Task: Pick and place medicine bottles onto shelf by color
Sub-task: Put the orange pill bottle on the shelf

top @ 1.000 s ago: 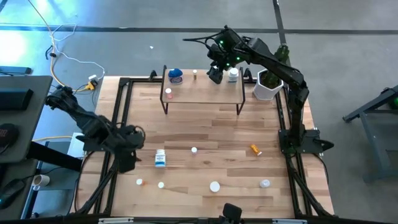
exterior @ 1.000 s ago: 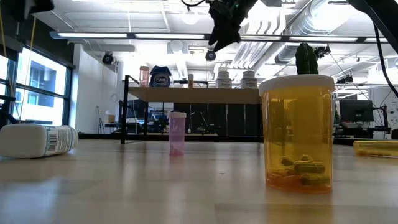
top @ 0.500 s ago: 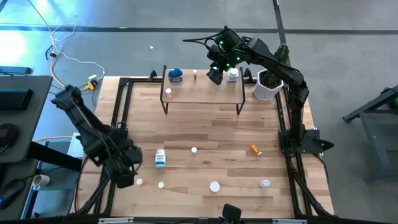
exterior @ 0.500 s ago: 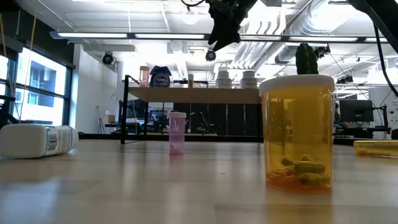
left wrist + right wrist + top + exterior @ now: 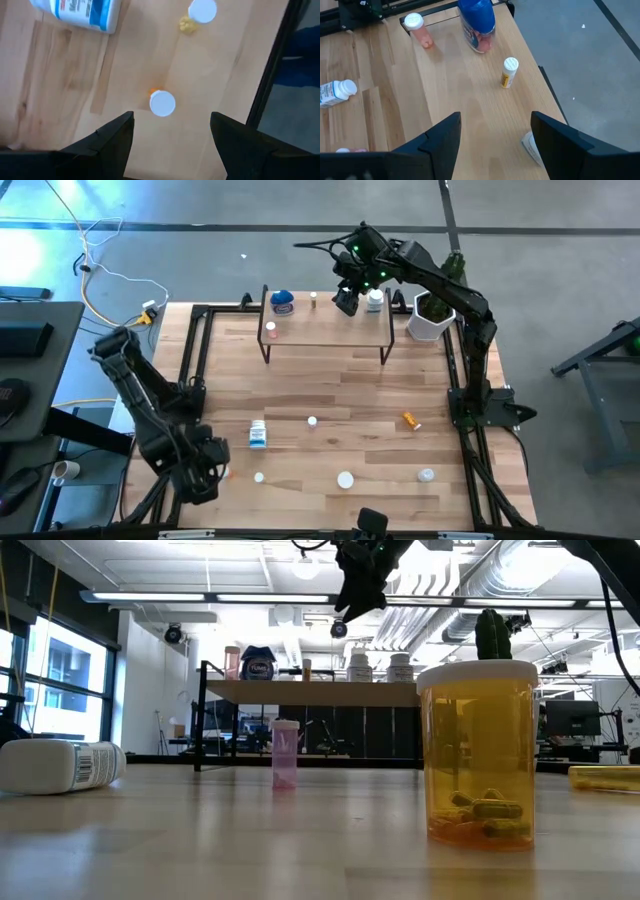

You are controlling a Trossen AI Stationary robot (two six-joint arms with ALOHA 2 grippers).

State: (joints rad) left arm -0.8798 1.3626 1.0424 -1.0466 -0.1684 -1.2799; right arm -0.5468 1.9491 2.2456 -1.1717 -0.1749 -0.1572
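Near the bench's (image 5: 330, 380) front-left corner, the small white-capped orange plastic vial (image 5: 161, 102), judged light, rigid and tippable, is best pinched across its body by the part-open, empty left end effector (image 5: 171, 131) above.

Honestly nothing here is readable. The white bottle (image 5: 62, 764) lying on its side in the low view has a label with fine print, way too small to make out. Up on the shelf (image 5: 310, 692), the blue-lidded jar (image 5: 258, 663) has a label with some kind of logo, but I can't get a word out of it. In the left wrist view, the blue-labelled bottle (image 5: 80, 11) shows a red mark and dark lines of text, just blurred. Same story for the little white bottle (image 5: 335, 92) in the right wrist view.
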